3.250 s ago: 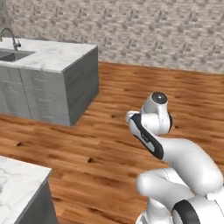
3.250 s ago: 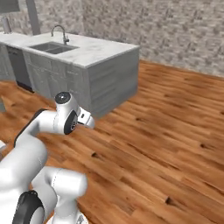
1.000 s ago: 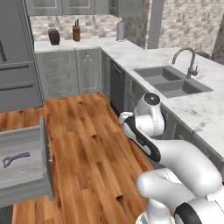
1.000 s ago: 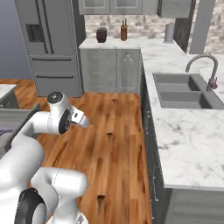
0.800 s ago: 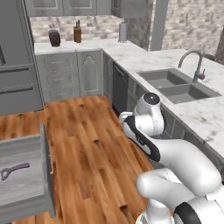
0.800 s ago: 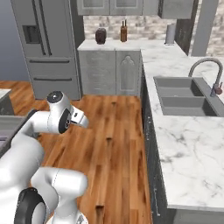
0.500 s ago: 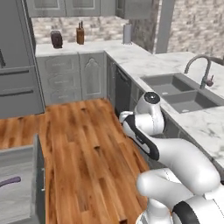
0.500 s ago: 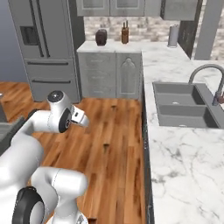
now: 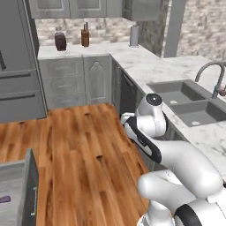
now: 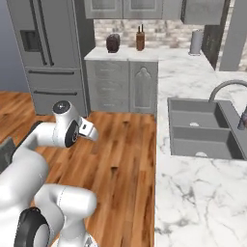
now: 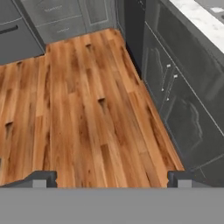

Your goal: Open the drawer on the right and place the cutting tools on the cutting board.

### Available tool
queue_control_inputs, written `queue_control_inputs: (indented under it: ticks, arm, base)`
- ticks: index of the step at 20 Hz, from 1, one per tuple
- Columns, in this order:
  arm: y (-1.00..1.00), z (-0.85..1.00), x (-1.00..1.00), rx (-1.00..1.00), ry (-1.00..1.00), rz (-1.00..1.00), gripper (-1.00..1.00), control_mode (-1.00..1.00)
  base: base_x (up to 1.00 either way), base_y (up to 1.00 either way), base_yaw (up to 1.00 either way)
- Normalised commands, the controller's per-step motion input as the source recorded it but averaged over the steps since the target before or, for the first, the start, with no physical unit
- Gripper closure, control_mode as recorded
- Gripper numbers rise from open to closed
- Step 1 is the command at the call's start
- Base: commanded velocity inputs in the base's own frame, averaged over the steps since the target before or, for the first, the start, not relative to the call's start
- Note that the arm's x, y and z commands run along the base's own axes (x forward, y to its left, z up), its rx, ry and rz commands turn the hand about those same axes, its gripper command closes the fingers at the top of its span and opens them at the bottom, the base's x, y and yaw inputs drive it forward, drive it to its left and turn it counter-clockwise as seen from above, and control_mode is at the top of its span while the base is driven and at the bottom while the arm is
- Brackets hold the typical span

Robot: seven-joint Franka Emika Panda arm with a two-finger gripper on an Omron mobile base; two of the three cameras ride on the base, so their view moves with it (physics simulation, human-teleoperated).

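Drawer open, tools not yet moved; arm tucked, hand empty.

Left base view: the drawer (image 9: 20,192) stands pulled out at the lower left edge, pale inside showing, with a sliver of the purple peeler (image 9: 3,199) lying in it. The knife cannot be made out. The arm is folded close to the base, well apart from the drawer. Right base view: the arm sits low left over the wood floor (image 10: 120,159), beside the marble counter (image 10: 193,183) with the sink (image 10: 202,135); no cutting board here. Hand view: the gripper (image 11: 111,179) has its fingertips (image 11: 41,178) spread wide with nothing between, pointing at floor and dark cabinet doors (image 11: 179,100). Judgement: opening done; both picks and placements remain.
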Motion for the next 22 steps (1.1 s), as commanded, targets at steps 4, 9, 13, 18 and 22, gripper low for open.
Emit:
queue_control_inputs:
  ticks: [4, 9, 13, 18, 22]
  arm:
    - [0.0, 0.0, 0.0, 0.0, 0.0, 0.0, -1.0, 1.0]
    - [0.0, 0.0, 0.0, 0.0, 0.0, 0.0, -1.0, 1.0]
    - [0.0, 0.0, 0.0, 0.0, 0.0, 0.0, -1.0, 1.0]
    - [0.0, 0.0, 0.0, 0.0, 0.0, 0.0, -1.0, 1.0]
    - [0.0, 0.0, 0.0, 0.0, 0.0, 0.0, -1.0, 1.0]
  base:
    - [0.64, -0.33, 0.1]
    - [0.78, -0.48, 0.15]
    - [0.97, -0.39, 0.11]
    - [1.0, -0.26, 0.08]
    - [1.0, -0.18, 0.05]
